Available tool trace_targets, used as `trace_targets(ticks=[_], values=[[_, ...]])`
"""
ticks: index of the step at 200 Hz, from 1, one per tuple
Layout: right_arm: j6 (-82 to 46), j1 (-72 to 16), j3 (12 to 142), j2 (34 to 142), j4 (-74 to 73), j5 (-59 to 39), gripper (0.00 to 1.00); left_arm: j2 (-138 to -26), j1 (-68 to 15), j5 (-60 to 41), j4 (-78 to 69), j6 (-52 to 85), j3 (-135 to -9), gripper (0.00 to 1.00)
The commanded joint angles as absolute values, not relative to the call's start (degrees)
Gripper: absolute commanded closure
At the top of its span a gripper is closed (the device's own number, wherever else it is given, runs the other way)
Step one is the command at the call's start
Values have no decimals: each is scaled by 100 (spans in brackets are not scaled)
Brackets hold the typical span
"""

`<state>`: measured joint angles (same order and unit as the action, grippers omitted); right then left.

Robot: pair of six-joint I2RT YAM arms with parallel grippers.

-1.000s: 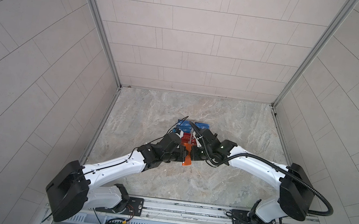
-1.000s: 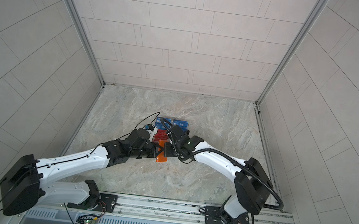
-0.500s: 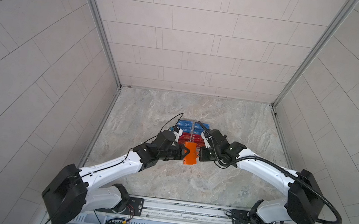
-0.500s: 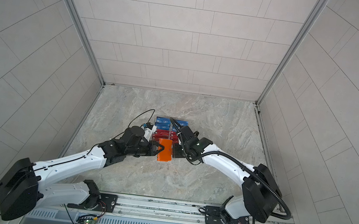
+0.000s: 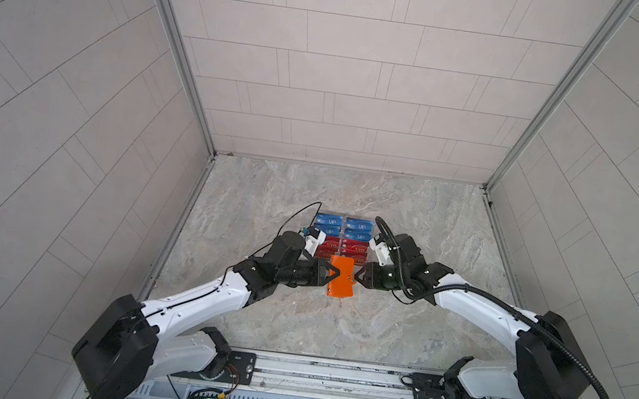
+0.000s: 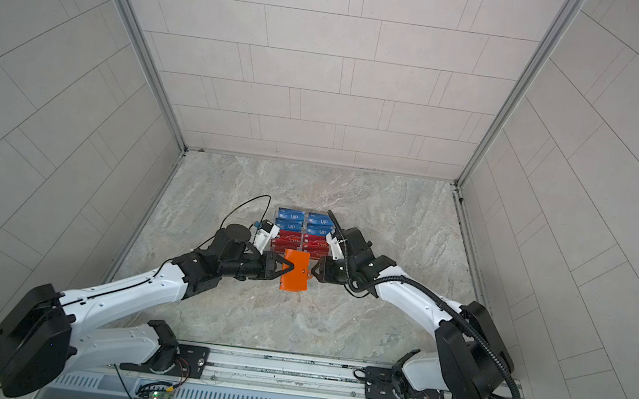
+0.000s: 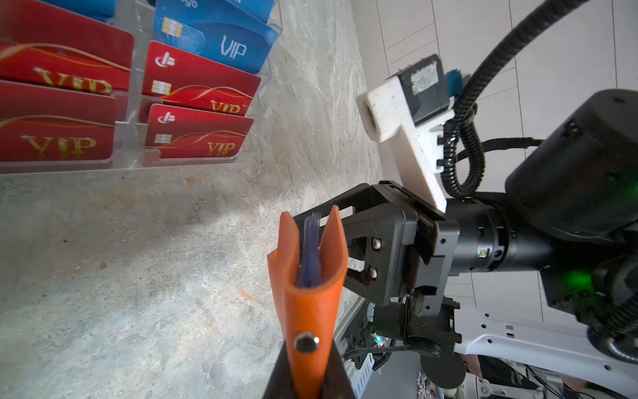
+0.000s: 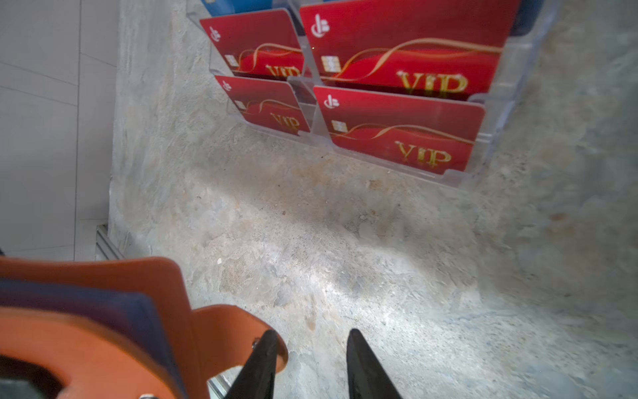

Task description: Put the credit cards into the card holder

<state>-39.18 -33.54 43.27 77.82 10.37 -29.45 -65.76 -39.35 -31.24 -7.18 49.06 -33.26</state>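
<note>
**Top views: card holder pinched from one side**

In both top views the left gripper [image 5: 336, 274] is clamped on the left edge of the orange card holder [image 5: 340, 287]. The holder sits just in front of the red and blue credit cards [image 5: 342, 235], which stand in clear racks [image 7: 134, 114] on the table [image 5: 293, 323]. At the holder's opposite edge, the right gripper [image 5: 358, 277] is just beside it. The right wrist view shows its fingers [image 8: 360, 359] parted and gripping nothing, with the snap tab [image 8: 238, 328] against one finger. Dark sleeves [image 7: 310, 248] show between the covers.
</note>
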Motion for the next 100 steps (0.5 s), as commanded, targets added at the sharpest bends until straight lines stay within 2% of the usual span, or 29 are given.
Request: trace_targets(ticks=[1,61,100], values=[[-4111,-3249,4093,7527,330,-3609,60,-6469,-3871,-3455,-1324,5115,-3105,91],[-4307,-3012,3581,6882,-183,-4093,50,-6390,-3839,-3645,-1969,5493,-2772,91],[-4332,-2981,3321,6725,-255,-4201,49,-6464,-3840,-3814,-2221,5644,-2716,91]])
